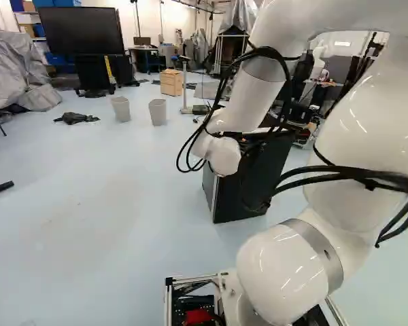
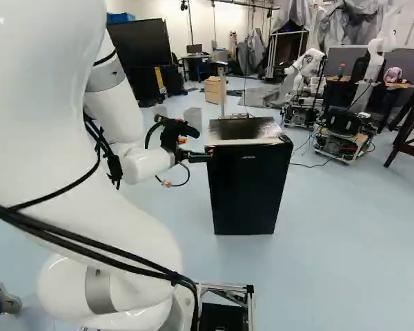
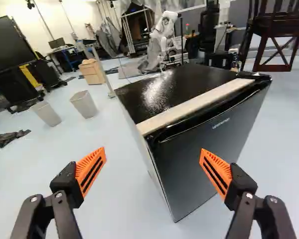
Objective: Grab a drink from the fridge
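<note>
Claw (image 3: 153, 155), black with ribbed orange pads (image 3: 91, 170), spread wide and empty; ahead, the squat, glossy black fridge (image 3: 169, 89), its door (image 3: 185, 162) seemingly closed. Drink unseen, probably inside. Seal likely stiff, door face slippery: hook the free edge.

The floor (image 2: 345, 248) is smooth and pale blue. On it, a black fridge (image 2: 248, 189) stands upright, at the centre of the right base view. At the upper left of the left base view are a crumpled dark cloth (image 1: 75, 118), one grey bin (image 1: 121, 109), a second bin (image 1: 158, 112) near it, and, farther back, a light wooden cabinet (image 1: 171, 82).
</note>
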{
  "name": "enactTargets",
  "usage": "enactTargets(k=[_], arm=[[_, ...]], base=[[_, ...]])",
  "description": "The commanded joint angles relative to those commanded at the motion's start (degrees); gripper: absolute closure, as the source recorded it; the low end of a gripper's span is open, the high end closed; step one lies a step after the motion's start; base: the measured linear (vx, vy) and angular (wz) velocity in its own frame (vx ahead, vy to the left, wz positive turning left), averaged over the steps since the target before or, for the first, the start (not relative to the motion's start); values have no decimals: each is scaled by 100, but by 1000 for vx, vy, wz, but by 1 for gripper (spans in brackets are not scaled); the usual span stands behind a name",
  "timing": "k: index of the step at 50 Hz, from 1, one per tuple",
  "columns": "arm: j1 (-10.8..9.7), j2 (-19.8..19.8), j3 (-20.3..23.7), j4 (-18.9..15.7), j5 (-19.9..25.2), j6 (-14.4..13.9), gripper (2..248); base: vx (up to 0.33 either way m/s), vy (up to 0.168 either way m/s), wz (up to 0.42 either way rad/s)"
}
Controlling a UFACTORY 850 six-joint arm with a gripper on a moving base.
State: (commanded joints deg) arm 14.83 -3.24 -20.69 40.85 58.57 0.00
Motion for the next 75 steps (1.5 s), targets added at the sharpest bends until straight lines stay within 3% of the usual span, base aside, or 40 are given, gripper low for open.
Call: enactTargets(k=[39, 59, 75], arm=[[711, -1256, -688, 2205, 503, 0, 3], [955, -1978, -1251, 2552, 621, 0, 3], [969, -2308, -1710, 2731, 675, 0, 3]], base=[[0, 0, 0], [0, 0, 0], [0, 0, 0]])
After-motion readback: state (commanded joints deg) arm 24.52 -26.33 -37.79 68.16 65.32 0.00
